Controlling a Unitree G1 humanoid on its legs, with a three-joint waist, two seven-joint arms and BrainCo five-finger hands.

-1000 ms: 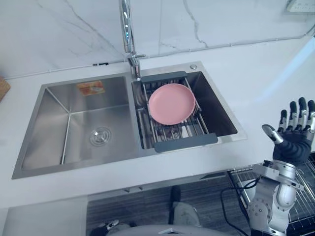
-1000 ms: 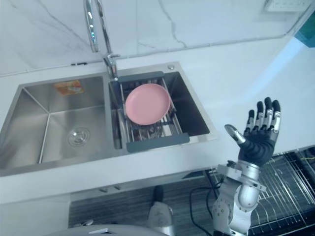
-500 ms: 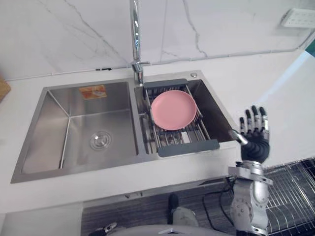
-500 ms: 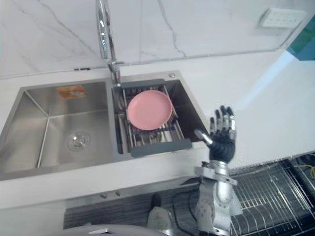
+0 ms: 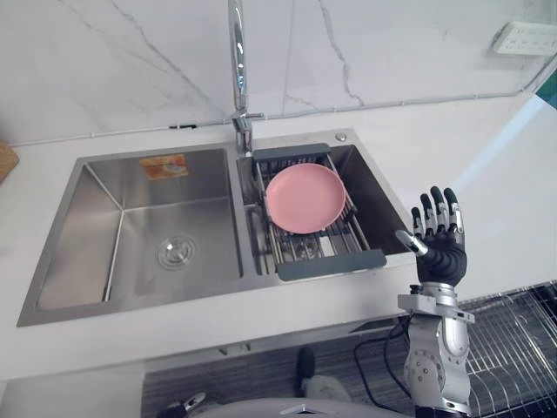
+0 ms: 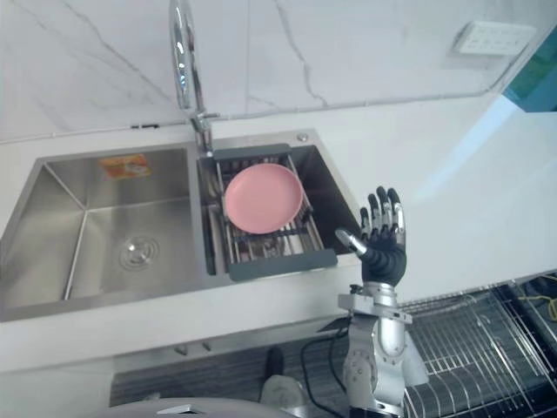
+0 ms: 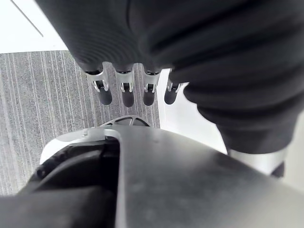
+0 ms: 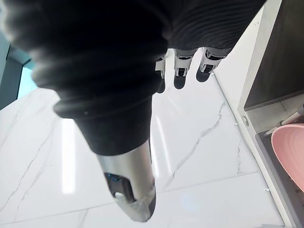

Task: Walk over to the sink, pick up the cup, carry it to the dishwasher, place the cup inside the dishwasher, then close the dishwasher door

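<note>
Spanning the scene is a white stone countertop point(image 5: 487, 174) backed by a white marble-veined wall point(image 5: 130, 61) that carries a white socket plate point(image 5: 524, 37); grey striped flooring point(image 5: 261, 383) lies below the counter's front edge. Set into the counter is a double-bowl stainless steel sink point(image 5: 87, 252) with a tall chrome tap point(image 5: 237, 61) at the divider and a round drain point(image 5: 177, 253) in the left bowl. A grey-framed wire drainer point(image 5: 331, 264) spans the right bowl, with a round pink plate point(image 5: 305, 198) lying on it. The cup's position cannot be determined. The right hand point(image 5: 442, 257) is raised near the sink's right front corner, fingers straight and spread, holding nothing. The left hand point(image 7: 126, 92) hangs over the floor, fingers relaxed and empty. A chrome wire rack point(image 5: 513, 340) sits low at right.
</note>
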